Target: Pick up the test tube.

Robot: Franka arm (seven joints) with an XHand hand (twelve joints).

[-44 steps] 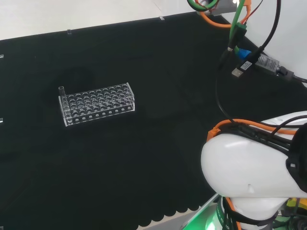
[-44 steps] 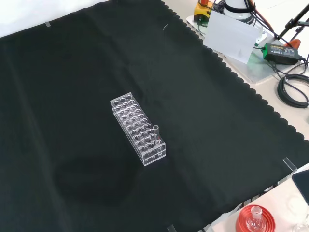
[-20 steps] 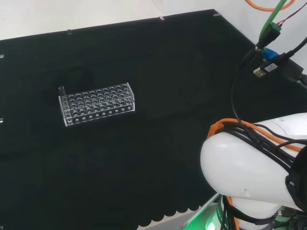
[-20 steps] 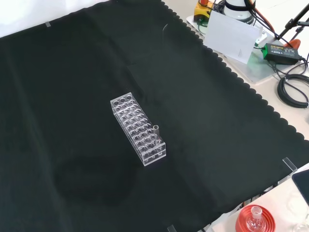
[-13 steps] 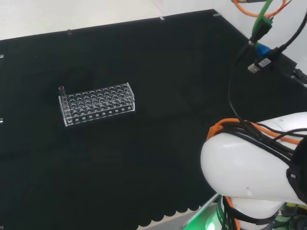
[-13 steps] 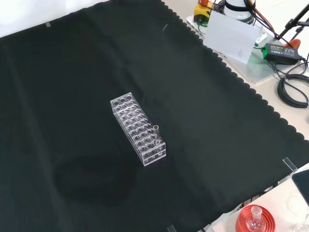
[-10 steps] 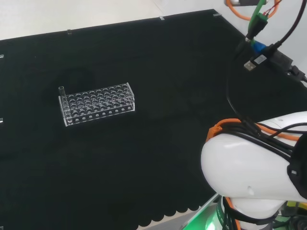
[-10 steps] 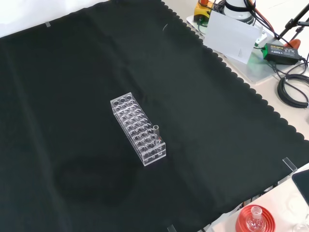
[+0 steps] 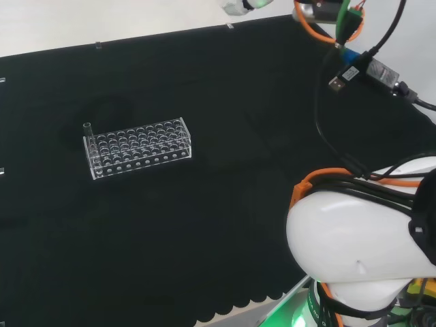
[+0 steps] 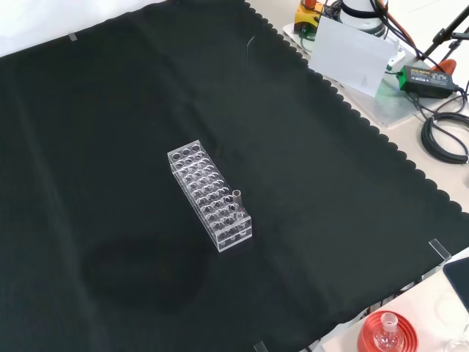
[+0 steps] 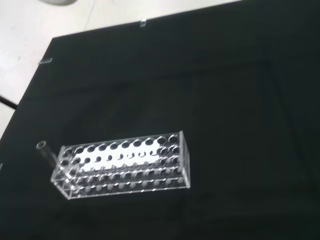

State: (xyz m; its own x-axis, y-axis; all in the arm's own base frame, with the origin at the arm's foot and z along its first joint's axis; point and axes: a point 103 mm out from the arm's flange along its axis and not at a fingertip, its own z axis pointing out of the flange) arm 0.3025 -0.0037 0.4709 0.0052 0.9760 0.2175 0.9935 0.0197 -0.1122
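A clear test tube rack (image 9: 138, 148) stands mid-cloth on the bench (image 9: 225, 88), well apart from every edge. The test tube (image 9: 87, 131) sits upright in one end corner hole of the rack. Hand state: cannot tell.

Arm's big white link (image 9: 361, 255) sits low at the head view's right, orange-trimmed cables (image 9: 334, 178) over it. Blurred white bit of the hand (image 11: 59, 2) at wrist view's edge.
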